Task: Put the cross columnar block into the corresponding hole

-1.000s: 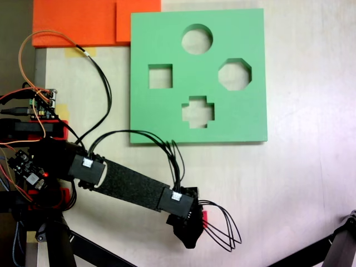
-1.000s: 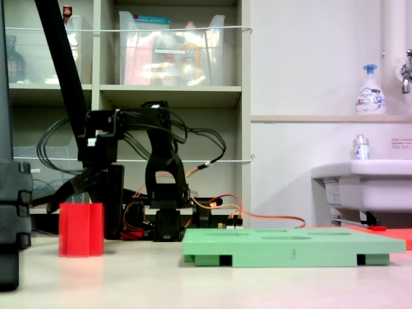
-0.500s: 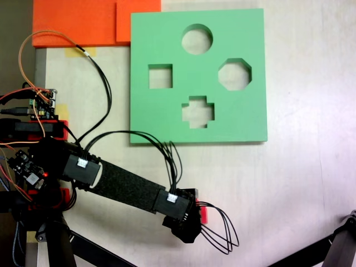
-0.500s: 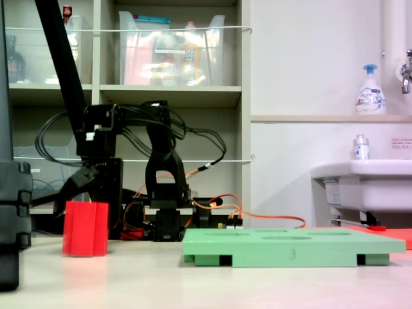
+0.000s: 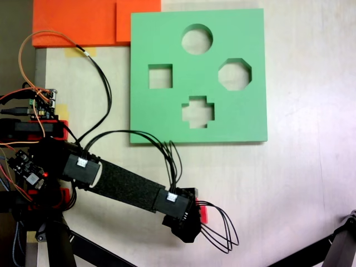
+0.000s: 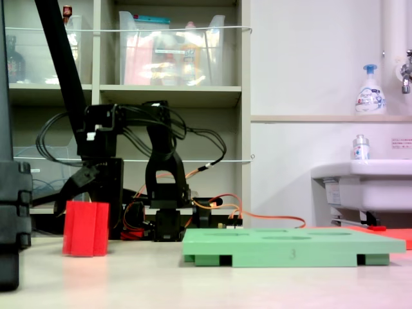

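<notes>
Cables [image 5: 219,233] loop off my wrist, hiding my gripper [image 5: 196,218] from above, so can't tell my jaws' state. Red cross block [image 6: 85,228] stands on the table [image 5: 289,183] under me, well apart from green board's [image 5: 167,117] plus hole [image 5: 198,112]; nothing in between.

A lab or workshop room: bare circuit boards [image 5: 43,103] and loose wires [image 5: 67,41] sit on the table [image 5: 295,183], shelves [image 6: 174,95] hold plastic bins [image 6: 174,48], and a sink [image 6: 364,187] with a soap bottle [image 6: 370,90] stands by the wall.
</notes>
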You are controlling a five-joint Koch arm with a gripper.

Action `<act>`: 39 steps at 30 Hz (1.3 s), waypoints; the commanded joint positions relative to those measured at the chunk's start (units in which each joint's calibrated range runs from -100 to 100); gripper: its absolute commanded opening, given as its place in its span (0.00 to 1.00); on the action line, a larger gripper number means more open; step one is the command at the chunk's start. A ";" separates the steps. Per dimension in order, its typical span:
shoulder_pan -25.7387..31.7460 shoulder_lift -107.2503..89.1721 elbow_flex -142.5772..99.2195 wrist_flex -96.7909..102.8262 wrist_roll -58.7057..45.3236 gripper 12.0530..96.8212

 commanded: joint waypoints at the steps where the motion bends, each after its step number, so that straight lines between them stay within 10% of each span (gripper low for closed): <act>1: 0.15 -2.05 0.57 -5.16 -0.24 0.32; 24: 10.31 -33.06 5.85 -15.08 13.09 0.32; 39: 22.27 -18.11 18.01 -11.22 23.74 0.32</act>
